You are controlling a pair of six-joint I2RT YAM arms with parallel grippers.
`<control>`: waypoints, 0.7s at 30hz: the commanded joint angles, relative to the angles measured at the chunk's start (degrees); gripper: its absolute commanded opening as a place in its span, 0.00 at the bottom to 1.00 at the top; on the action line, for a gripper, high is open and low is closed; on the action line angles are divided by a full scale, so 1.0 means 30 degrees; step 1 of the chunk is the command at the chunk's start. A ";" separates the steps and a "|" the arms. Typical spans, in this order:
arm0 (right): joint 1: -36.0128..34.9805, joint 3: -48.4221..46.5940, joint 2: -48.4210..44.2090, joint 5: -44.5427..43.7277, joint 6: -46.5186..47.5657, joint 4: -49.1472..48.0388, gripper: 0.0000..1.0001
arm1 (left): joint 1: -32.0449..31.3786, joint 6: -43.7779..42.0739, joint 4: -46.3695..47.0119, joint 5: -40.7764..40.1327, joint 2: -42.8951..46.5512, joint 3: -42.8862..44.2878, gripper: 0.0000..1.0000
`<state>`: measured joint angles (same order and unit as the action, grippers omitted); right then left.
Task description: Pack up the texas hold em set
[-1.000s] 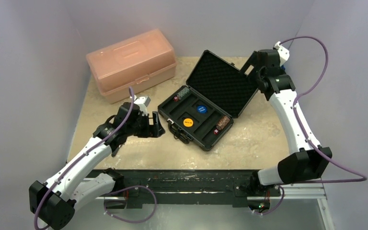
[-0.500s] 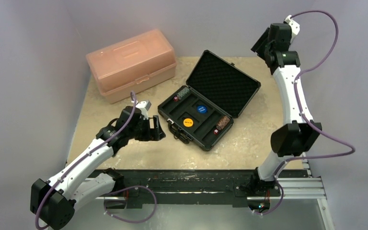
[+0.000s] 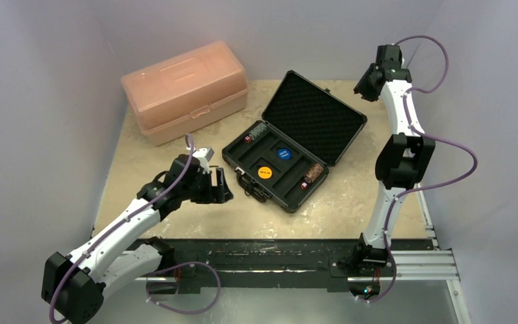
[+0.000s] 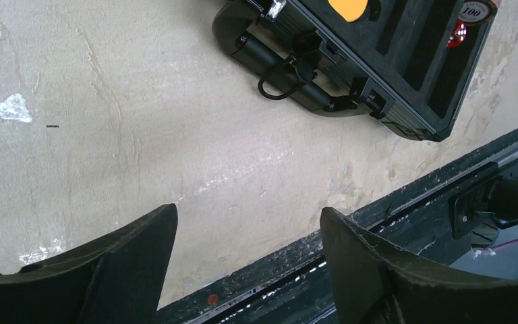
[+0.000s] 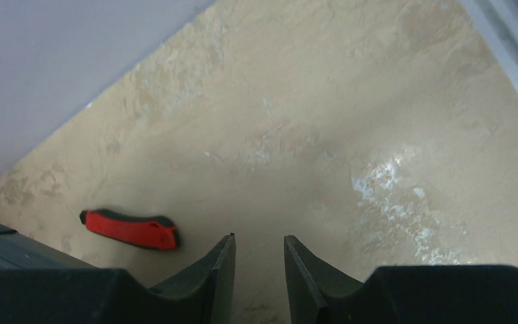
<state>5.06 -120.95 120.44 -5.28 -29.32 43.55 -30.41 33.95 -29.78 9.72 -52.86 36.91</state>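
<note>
The texas hold em set (image 3: 297, 145) lies open mid-table, its foam-lined lid (image 3: 317, 115) tilted back. Its tray (image 3: 290, 185) holds a grey chip stack (image 3: 260, 130), a brown-red stack (image 3: 313, 172), a blue disc (image 3: 282, 153) and a yellow disc (image 3: 264, 171). My left gripper (image 3: 222, 185) is open just left of the case handle (image 4: 290, 74), with nothing between its fingers (image 4: 249, 223). My right gripper (image 3: 364, 84) hangs high beyond the lid's far right corner. Its jaws (image 5: 260, 246) stand a narrow gap apart over bare table.
A pink translucent box (image 3: 185, 88) stands closed at the back left. A small red and black tool (image 5: 131, 229) lies on the table behind the lid. The black rail (image 3: 256, 253) runs along the near edge, and walls close in the back and sides.
The right arm has come down and folded back toward the far right corner, and its jaws have narrowed from wide open. The left gripper slid slightly nearer.
</note>
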 commanded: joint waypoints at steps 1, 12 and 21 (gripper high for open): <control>-0.0076 0.0772 -0.0637 0.2554 0.0528 0.0026 0.36 | -0.0094 0.0795 0.1954 0.0146 -0.0171 -0.0414 0.76; -0.0099 0.3467 -0.1142 0.5044 0.1566 -0.0290 0.32 | -0.0105 0.1256 0.6115 0.0152 -0.4998 0.1151 0.48; -0.0119 0.5248 -0.2054 0.7300 0.1977 -0.1022 0.27 | -0.0166 0.1127 0.7805 0.1229 -0.9464 0.3417 0.31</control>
<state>5.74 -106.78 117.78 10.33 -25.45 39.48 -30.48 37.34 -11.62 11.60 -78.17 42.94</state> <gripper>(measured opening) 0.278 0.319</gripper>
